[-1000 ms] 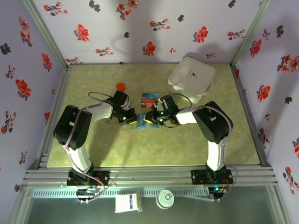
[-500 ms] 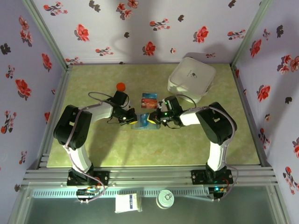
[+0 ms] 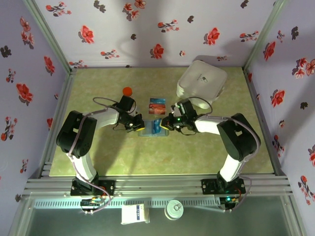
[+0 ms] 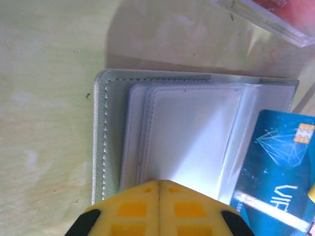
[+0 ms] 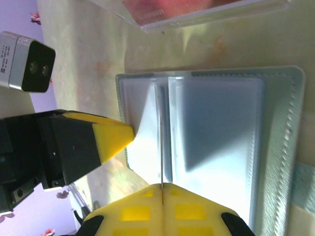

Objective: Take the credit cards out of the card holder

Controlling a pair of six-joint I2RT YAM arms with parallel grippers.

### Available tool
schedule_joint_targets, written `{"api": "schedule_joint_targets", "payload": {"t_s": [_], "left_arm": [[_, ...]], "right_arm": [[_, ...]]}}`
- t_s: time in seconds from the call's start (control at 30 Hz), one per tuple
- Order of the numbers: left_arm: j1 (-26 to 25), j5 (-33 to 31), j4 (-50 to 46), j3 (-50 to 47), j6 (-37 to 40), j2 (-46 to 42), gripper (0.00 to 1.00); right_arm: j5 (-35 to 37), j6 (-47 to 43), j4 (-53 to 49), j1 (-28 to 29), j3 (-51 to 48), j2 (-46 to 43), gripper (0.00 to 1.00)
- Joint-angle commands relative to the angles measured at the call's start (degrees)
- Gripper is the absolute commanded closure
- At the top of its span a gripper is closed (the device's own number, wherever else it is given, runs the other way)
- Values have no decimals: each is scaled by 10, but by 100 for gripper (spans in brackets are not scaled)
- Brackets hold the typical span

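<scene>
grip: left hand [image 4: 158, 184] closed, right hand [image 5: 161, 187] closed | blue card [image 4: 275, 167] cropped | card holder [image 4: 110, 128] half-hidden

Holding the gripper [image 4: 158, 191] shut, yellow tips meeting with no gap, right over the near edge of the card holder [image 4: 187, 132]. Showing that holder lying open and flat on the pale green tabletop [image 4: 44, 98], with a stitched grey-blue border and stacked clear sleeves. Catching a blue credit card [image 4: 275, 172] with a gold chip and white lettering against the holder's right side. Glimpsing a clear plastic box [image 4: 266, 19] with something red inside at the top right.
</scene>
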Motion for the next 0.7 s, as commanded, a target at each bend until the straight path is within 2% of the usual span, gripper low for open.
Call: {"api": "schedule_joint_targets", "payload": {"t_s": [0.0,0.23,0.5,0.67], "left_arm": [[-4,6,-21,-6,-13,-15,100],[-4,9,-22,3,-14,-32,100],[0,-1,-13,-8,-12,-64,94],[7,-10,-10,-25,-7,-86,92]], "right_arm": [[32,-60,-96,-3,32,-29,100],[84,-191,-282,-3,119,-51,100],[164,-437,-437,2,227,-43,100],[247,-605,-522,5,314,-5,100]]}}
